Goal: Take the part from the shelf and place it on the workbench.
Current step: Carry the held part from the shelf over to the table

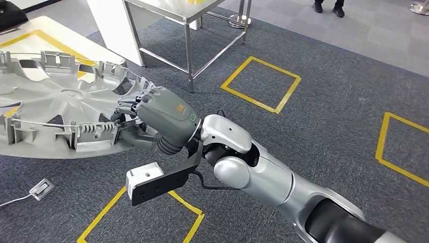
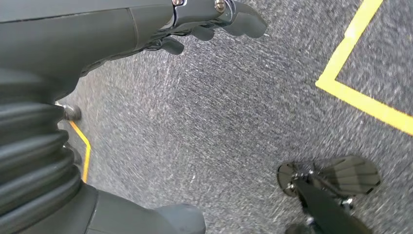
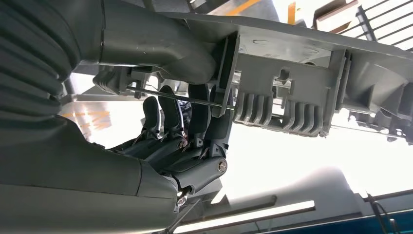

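Hubcap (image 1: 45,109), a grey plastic wheel cover seen from its ribbed inner side, sits at the far left of the head view, roughly level and carried in the air above the grey carpet (image 1: 324,116); no shelf in sight. A pale panel with yellow tape (image 1: 55,43) lies partly behind it, possibly the target surface, cannot confirm. Right hand (image 1: 152,114) grips the hubcap at its rim edge nearest the arm: dark fingers curl over the rim, thumb underneath. Right wrist view confirms it, with fingers (image 3: 168,114) wrapped round the clip ring and wire and the thumb pressed on the opposite face of the hubcap (image 3: 297,92). So the part extends away to the left of the holding hand, held at one edge only, its whole disc cantilevered out. Judgement: carry phase, placement not yet done; a one-sided grip on a wide disc risks tilt or sag when lowering. Further right, a steel-legged table (image 1: 189,45), then yellow floor squares (image 1: 260,83). Left hand (image 2: 195,27) hangs over carpet, fingers loosely apart, holding nothing; it is well apart from the part, so the right arm does the work.
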Robot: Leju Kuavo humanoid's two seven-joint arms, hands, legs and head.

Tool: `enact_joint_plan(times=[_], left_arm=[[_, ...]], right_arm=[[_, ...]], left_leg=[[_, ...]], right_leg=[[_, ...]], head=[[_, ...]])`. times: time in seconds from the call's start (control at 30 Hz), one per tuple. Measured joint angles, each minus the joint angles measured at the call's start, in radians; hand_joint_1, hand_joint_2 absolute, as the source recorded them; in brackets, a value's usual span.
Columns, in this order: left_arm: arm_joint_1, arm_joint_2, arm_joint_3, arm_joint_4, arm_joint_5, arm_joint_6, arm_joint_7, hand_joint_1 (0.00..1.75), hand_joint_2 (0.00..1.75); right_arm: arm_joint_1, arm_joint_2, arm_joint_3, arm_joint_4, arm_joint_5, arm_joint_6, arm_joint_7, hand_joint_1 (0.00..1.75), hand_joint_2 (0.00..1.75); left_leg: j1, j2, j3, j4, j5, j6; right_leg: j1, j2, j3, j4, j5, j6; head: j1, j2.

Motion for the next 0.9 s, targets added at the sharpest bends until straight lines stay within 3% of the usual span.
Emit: enact_joint_plan(times=[0.07, 0.1, 0.17, 0.23, 0.3, 0.37, 0.43, 0.5, 0.57, 0.6, 0.63, 0.7, 0.77, 0.8, 0.87, 0.9], left_arm=[[-0.001, 0.0, 0.0, 0.0, -0.001, 0.001, 0.001, 0.0, 1.75], [-0.001, 0.0, 0.0, 0.0, -0.002, 0.001, 0.002, 0.0, 1.75], [0.0, 0.0, 0.0, 0.0, -0.002, 0.001, 0.004, 0.0, 1.75], [-0.002, -0.002, 0.0, 0.0, -0.003, 0.0, 0.005, 0.0, 1.75], [-0.002, -0.004, 0.0, 0.0, -0.004, 0.0, 0.005, 0.0, 1.75], [0.001, -0.002, 0.0, 0.0, -0.005, 0.0, 0.006, 0.0, 1.75], [0.002, -0.002, 0.0, 0.002, -0.006, -0.001, 0.007, 0.0, 1.75], [0.0, -0.002, 0.0, 0.002, -0.007, -0.001, 0.008, 0.0, 1.75], [-0.001, -0.001, 0.0, 0.002, -0.007, -0.001, 0.008, 0.0, 1.75], [0.0, 0.0, 0.0, 0.002, -0.007, -0.001, 0.008, 0.0, 1.75], [0.001, 0.0, 0.0, 0.002, -0.007, -0.001, 0.009, 0.0, 1.75], [0.001, 0.002, 0.0, 0.002, -0.007, -0.001, 0.009, 0.0, 1.75], [-0.001, 0.003, 0.0, 0.002, -0.007, -0.001, 0.009, 0.0, 1.75], [-0.001, 0.003, 0.0, 0.002, -0.007, -0.001, 0.008, 0.0, 1.75], [0.001, 0.003, 0.001, 0.002, -0.007, -0.001, 0.009, 0.0, 1.75], [0.001, 0.003, 0.001, 0.002, -0.007, -0.001, 0.009, 0.0, 1.75]], right_arm=[[0.007, 0.0, -0.001, 0.0, 0.001, 0.0, 0.0, 1.75, 1.75], [0.009, 0.0, -0.001, 0.0, 0.001, 0.0, 0.0, 1.75, 1.75], [0.011, 0.0, -0.001, 0.0, 0.001, 0.0, 0.001, 1.75, 1.75], [0.011, 0.0, -0.002, -0.001, 0.002, 0.0, 0.0, 1.75, 1.75], [0.009, -0.001, -0.002, -0.001, 0.003, 0.0, 0.0, 1.75, 1.75], [0.008, -0.001, -0.003, -0.001, 0.003, 0.0, 0.0, 1.75, 1.75], [0.007, -0.001, -0.003, -0.001, 0.003, 0.0, 0.0, 1.75, 1.75], [0.006, -0.001, -0.004, -0.001, 0.003, 0.0, 0.0, 1.75, 1.75], [0.006, -0.002, -0.004, 0.0, 0.003, 0.0, 0.0, 1.75, 1.75], [0.006, -0.002, -0.004, 0.001, 0.003, 0.0, 0.0, 1.75, 1.75], [0.006, -0.002, -0.004, 0.001, 0.002, 0.0, 0.0, 1.75, 1.75], [0.006, -0.002, -0.004, 0.002, 0.001, 0.0, -0.001, 1.75, 1.75], [0.006, -0.002, -0.004, 0.002, 0.0, -0.001, -0.002, 1.75, 1.75], [0.005, -0.002, -0.004, 0.002, 0.0, -0.001, -0.002, 1.75, 1.75], [0.004, -0.002, -0.004, 0.002, -0.001, -0.001, -0.002, 1.75, 1.75], [0.004, -0.001, -0.004, 0.002, -0.001, -0.001, -0.002, 1.75, 1.75]], left_leg=[[-0.001, -0.024, -0.004, 0.0, 0.003, 0.002], [-0.001, -0.037, -0.005, 0.0, 0.004, 0.001], [0.0, -0.063, -0.005, 0.0, 0.007, -0.003], [0.001, -0.086, -0.009, 0.001, 0.011, -0.012], [0.006, -0.104, -0.017, 0.0, 0.017, -0.025], [0.009, -0.117, -0.021, -0.005, 0.022, -0.039], [0.004, -0.083, -0.038, 0.025, 0.0, -0.049], [0.001, -0.025, -0.085, 0.128, -0.059, -0.055], [0.003, -0.003, -0.131, 0.236, -0.103, -0.061], [0.003, 0.002, -0.133, 0.249, -0.101, -0.063], [0.003, 0.006, -0.116, 0.224, -0.081, -0.064], [0.001, 0.038, -0.044, 0.098, -0.029, -0.061], [-0.004, 0.066, 0.002, 0.009, -0.005, -0.046], [-0.007, 0.069, 0.006, -0.001, -0.007, -0.036], [-0.006, 0.048, 0.002, -0.001, -0.002, -0.021], [-0.004, 0.039, 0.001, -0.002, 0.001, -0.016]], right_leg=[[0.0, 0.012, -0.053, 0.105, -0.032, 0.001], [0.0, 0.013, -0.056, 0.108, -0.021, -0.002], [0.0, 0.029, -0.006, 0.004, 0.045, -0.012], [0.001, 0.074, 0.055, -0.124, 0.093, -0.023], [0.005, 0.092, 0.073, -0.17, 0.101, -0.028], [0.005, 0.068, 0.075, -0.178, 0.107, -0.034], [0.0, 0.043, 0.081, -0.192, 0.115, -0.045], [0.0, 0.017, 0.082, -0.198, 0.118, -0.054], [0.003, -0.01, 0.081, -0.197, 0.118, -0.056], [0.003, -0.022, 0.081, -0.196, 0.117, -0.056], [0.003, -0.035, 0.081, -0.194, 0.116, -0.055], [0.004, -0.056, 0.081, -0.188, 0.11, -0.049], [0.01, -0.073, 0.079, -0.18, 0.104, -0.04], [0.013, -0.08, 0.079, -0.178, 0.103, -0.035], [0.014, -0.092, 0.08, -0.176, 0.1, -0.026], [0.011, -0.081, 0.078, -0.17, 0.093, -0.019]], head=[[0.001, 0.0], [0.001, 0.0], [0.001, 0.0], [0.001, 0.0], [0.003, 0.0], [0.006, 0.0], [0.0, 0.0], [-0.006, 0.0], [-0.006, 0.0], [-0.006, 0.0], [-0.006, 0.0], [-0.006, 0.0], [-0.005, 0.0], [-0.005, 0.0], [-0.004, 0.0], [-0.004, 0.0]])
